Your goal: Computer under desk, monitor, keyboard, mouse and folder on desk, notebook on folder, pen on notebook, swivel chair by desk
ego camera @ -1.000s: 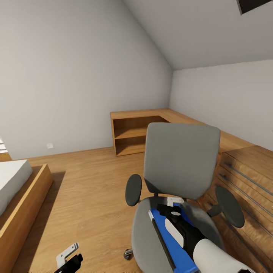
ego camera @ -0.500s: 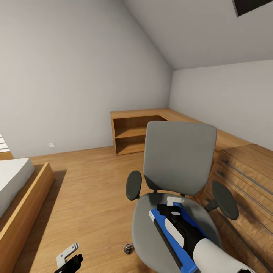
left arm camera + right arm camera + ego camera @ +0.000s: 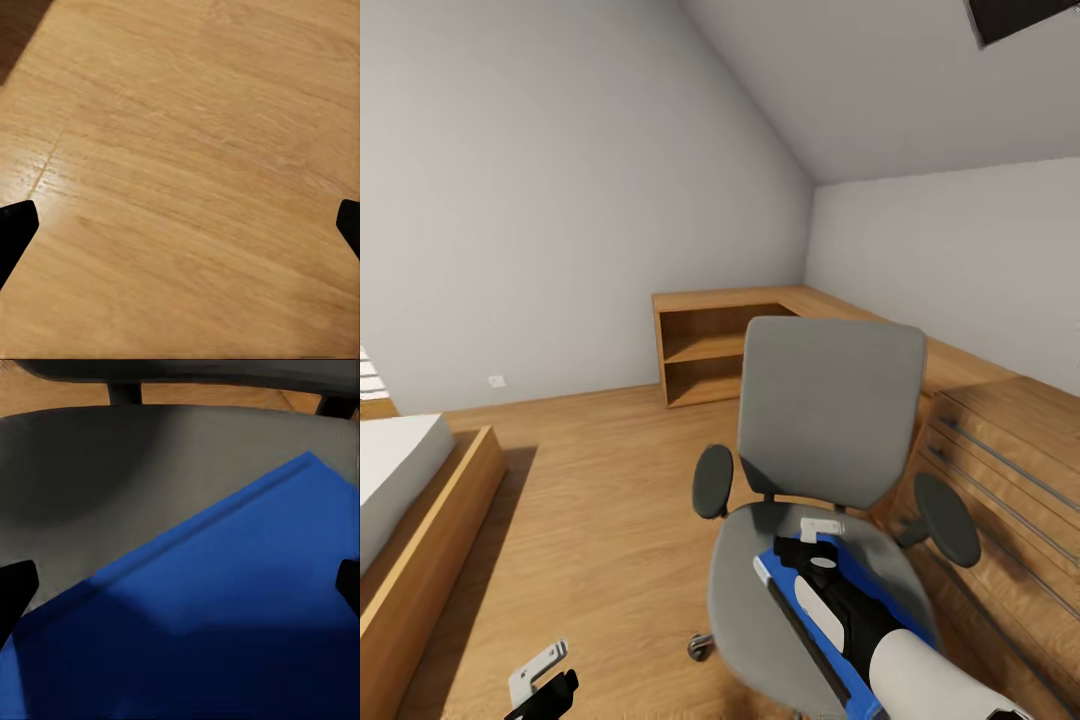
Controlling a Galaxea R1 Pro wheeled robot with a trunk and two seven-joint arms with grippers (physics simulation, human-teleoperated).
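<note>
In the attic bedroom, the robot's right hand [image 3: 818,528] is at the blue folder [image 3: 830,625] above the seat of the swivel chair [image 3: 830,425], its arm covering much of the folder in the head view. Across the last second the chair has slid a little leftward and up in the head view while the hand keeps its place, and the bed [image 3: 390,480] and the wall socket have drifted the opposite way, as the robot backs away; the folder stays nearly in place with the hand in that view, but whether it is already grasped and the move to the table has begun cannot be told. In the right wrist view the two fingertips [image 3: 15,592] stand wide apart at the frame's edges with the folder [image 3: 225,607] between them. The left hand [image 3: 545,685], low by the wood floor [image 3: 590,500], is likewise spread, its wrist camera facing bare planks [image 3: 180,180]. Whether the right fingers touch the folder cannot be told, and the folder's near end is cut off by the frame. Wooden drawers [image 3: 1000,470] stand just beside the chair
</note>
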